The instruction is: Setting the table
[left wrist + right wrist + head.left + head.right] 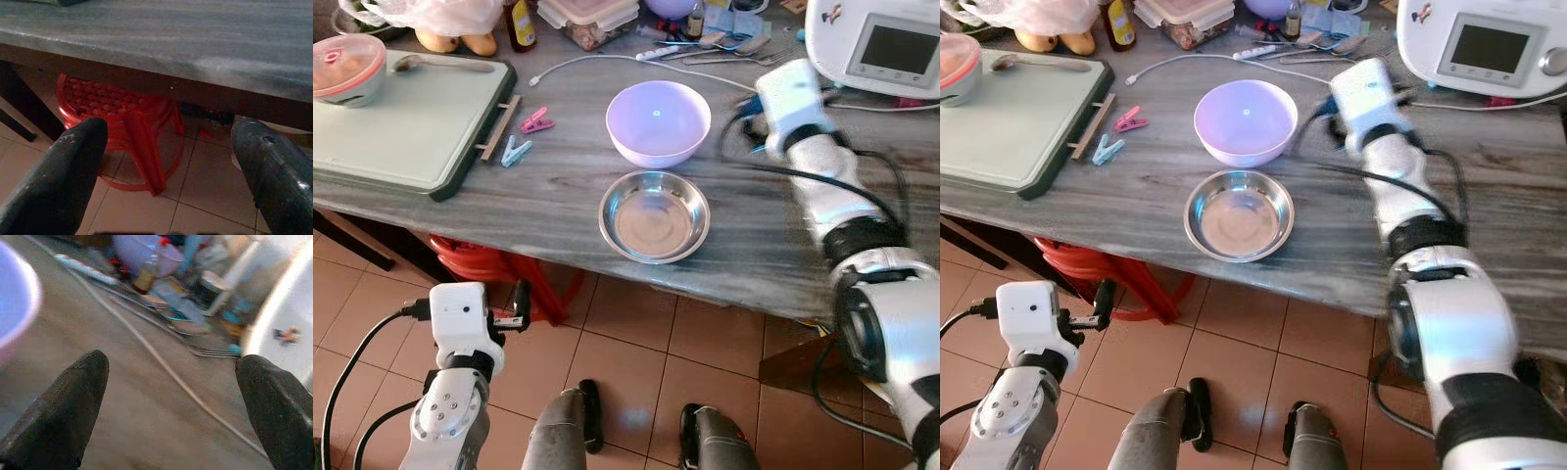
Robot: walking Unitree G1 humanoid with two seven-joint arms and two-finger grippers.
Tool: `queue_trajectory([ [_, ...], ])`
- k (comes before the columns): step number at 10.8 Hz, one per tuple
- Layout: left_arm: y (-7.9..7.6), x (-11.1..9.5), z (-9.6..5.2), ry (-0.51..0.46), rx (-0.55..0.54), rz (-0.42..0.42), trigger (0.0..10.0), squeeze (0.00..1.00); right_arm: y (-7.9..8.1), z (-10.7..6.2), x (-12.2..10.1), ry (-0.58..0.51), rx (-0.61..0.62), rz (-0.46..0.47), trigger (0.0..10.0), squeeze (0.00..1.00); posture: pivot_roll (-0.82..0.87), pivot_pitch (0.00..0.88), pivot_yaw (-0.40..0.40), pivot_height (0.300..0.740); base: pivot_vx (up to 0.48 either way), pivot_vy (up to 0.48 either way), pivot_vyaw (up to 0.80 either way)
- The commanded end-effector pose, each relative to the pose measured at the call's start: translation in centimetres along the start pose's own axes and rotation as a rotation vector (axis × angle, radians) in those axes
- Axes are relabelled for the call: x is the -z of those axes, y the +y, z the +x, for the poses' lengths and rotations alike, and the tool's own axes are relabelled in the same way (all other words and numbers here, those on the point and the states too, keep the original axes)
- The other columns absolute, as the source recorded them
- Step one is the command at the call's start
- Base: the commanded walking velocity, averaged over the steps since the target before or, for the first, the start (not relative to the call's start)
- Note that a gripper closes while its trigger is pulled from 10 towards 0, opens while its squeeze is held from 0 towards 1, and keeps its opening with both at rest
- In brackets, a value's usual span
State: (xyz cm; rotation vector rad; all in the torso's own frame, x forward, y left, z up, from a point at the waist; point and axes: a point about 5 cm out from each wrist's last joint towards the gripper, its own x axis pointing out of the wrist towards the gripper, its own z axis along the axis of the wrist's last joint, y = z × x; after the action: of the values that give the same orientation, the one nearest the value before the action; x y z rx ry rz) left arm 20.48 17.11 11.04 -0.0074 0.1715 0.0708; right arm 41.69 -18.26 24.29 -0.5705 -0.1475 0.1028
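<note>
The table (548, 211) carries two bowls near its front edge. The lilac plastic bowl (658, 121) stands upright, mouth up. The steel bowl (654, 215) stands just beside it at 6 o'clock, close to the table edge; the two rims are near but appear slightly apart.

The right arm reaches over the table at 3 o'clock of the lilac bowl. The right claw (171, 406) hangs above the bare table surface with its fingers (63, 411) spread wide and nothing between them. In the right wrist view the rim of the lilac bowl shows at one side, a white cable (161, 362) runs across the table ahead of the fingers, and a fork (212, 352) lies beyond it among blurred clutter that cannot be identified with certainty.

The left arm is held slightly above table level, at 7 o'clock of the steel bowl. The left claw (168, 171) is spread apart and empty, pointing under the table edge toward a red plastic stool (122, 122) on the tiled floor (636, 362).

At 9 o'clock of the lilac bowl lie a pink clothes peg (535, 120) and a blue clothes peg (516, 151), then a green cutting board (401, 127). A white appliance (876, 44) with a screen stands at 2 o'clock.
</note>
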Motion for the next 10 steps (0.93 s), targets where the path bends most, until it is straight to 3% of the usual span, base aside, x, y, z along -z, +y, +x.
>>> queue_trajectory([
  [1,0.3,-0.1,-0.3,0.005,-0.009,0.012,10.0,0.00,0.5,0.3,-0.5,-0.001,-0.048,0.007,10.0,1.00,0.12,0.299,0.091,0.740,0.000,0.000,0.00],
  [8,0.0,-0.1,0.1,0.004,-0.009,0.011,10.0,0.00,3.4,0.2,-1.4,-0.086,-0.281,0.027,10.0,0.98,0.11,0.278,0.087,0.740,0.000,0.000,0.00],
  [9,0.0,-0.1,0.2,0.004,-0.009,0.012,10.0,0.00,4.3,0.1,-1.7,-0.112,-0.336,0.033,10.0,0.93,0.11,0.277,0.086,0.740,0.000,0.000,0.00],
  [10,0.1,-0.1,0.3,0.003,-0.009,0.013,10.0,0.00,5.0,0.0,-2.0,-0.137,-0.377,0.042,10.0,0.78,0.11,0.275,0.087,0.740,0.000,0.000,0.00],
])
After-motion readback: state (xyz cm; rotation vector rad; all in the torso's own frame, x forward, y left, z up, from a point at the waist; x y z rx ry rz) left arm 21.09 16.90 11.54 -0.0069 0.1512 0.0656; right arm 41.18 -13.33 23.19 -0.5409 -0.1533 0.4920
